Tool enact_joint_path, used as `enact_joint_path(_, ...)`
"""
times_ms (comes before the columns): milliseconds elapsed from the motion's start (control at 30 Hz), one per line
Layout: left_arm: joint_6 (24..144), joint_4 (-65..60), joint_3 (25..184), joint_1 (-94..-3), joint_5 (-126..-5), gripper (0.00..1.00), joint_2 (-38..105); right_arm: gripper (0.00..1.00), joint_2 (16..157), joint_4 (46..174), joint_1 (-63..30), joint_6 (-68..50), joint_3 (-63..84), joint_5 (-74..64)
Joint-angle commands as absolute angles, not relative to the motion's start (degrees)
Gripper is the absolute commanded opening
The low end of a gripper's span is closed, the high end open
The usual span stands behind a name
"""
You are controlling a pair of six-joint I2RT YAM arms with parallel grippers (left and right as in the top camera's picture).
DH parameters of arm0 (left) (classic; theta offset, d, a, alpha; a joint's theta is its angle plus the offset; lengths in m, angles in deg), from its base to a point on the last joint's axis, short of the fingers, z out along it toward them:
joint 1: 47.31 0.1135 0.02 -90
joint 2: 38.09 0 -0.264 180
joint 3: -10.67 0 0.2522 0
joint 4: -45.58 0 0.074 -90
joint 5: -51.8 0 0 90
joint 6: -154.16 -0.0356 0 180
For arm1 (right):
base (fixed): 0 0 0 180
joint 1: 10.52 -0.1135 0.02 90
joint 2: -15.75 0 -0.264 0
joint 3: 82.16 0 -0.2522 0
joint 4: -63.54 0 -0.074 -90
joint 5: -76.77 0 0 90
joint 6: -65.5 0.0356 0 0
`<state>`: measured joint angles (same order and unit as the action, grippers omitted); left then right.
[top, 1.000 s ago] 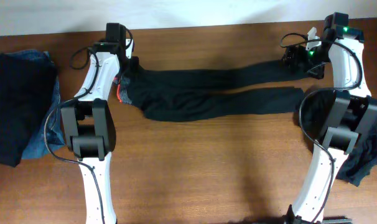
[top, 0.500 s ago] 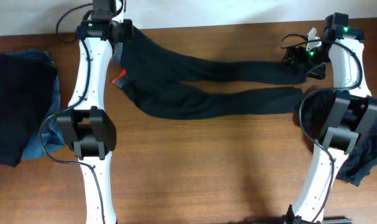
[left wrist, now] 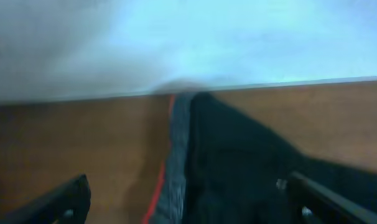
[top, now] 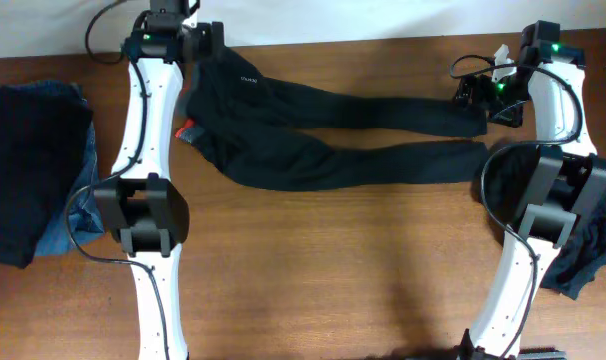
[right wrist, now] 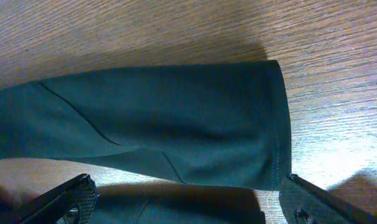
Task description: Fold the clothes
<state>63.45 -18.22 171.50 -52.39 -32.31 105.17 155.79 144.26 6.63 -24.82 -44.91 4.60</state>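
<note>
Overhead first: the long black trousers (top: 313,165) lie stretched across the far half of the table (top: 333,285), waist at the left, both legs running right. The left arm (top: 148,110) reaches to the far edge, and the left jaws sit over the waist. The right arm (top: 553,95) puts the right jaws at the end of the far leg. A dark pile with blue denim (top: 28,170) sits at the left edge, another dark garment (top: 588,255) at the right edge.

Left wrist, blurry: left jaws wide apart, gripping nothing, grey waistband (left wrist: 175,168) with its red edge on the wood ahead.

Right wrist: right jaws apart too, black cuff (right wrist: 263,124) flat on the table just ahead
</note>
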Motion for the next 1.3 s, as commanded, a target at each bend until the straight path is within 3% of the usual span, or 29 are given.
enact_joint_path(0, 62.4, -23.8, 172.7, -52.3, -30.8, 0.99, 102.0, 0.99, 155.7, 144.2, 6.3, -25.8, -44.4, 4.1)
enact_joint_path(267, 73.0, -54.1, 172.3, -51.0, -30.8, 0.99, 97.4, 0.99, 155.7, 144.2, 6.3, -25.8, -44.4, 4.1)
enact_joint_path(367, 74.0, -56.1, 170.2, -49.0, -32.2, 0.99, 97.4, 0.99, 155.7, 144.3, 6.3, -25.8, -44.4, 4.1)
enact_joint_path(600, 68.2, -45.9, 161.9, -44.7, -43.5, 0.99, 97.4, 0.99, 155.7, 144.4, 6.3, -25.8, -44.4, 4.1)
enact_joint_path(967, 63.2, -28.5, 141.5, -44.0, -48.4, 0.99, 97.4, 0.99, 155.7, 144.4, 6.3, -25.8, -44.4, 4.1)
enact_joint_path(1267, 57.5, -18.1, 138.0, -43.9, -49.2, 0.99, 97.5, 0.99, 155.7, 144.4, 6.3, -25.8, -44.4, 4.1)
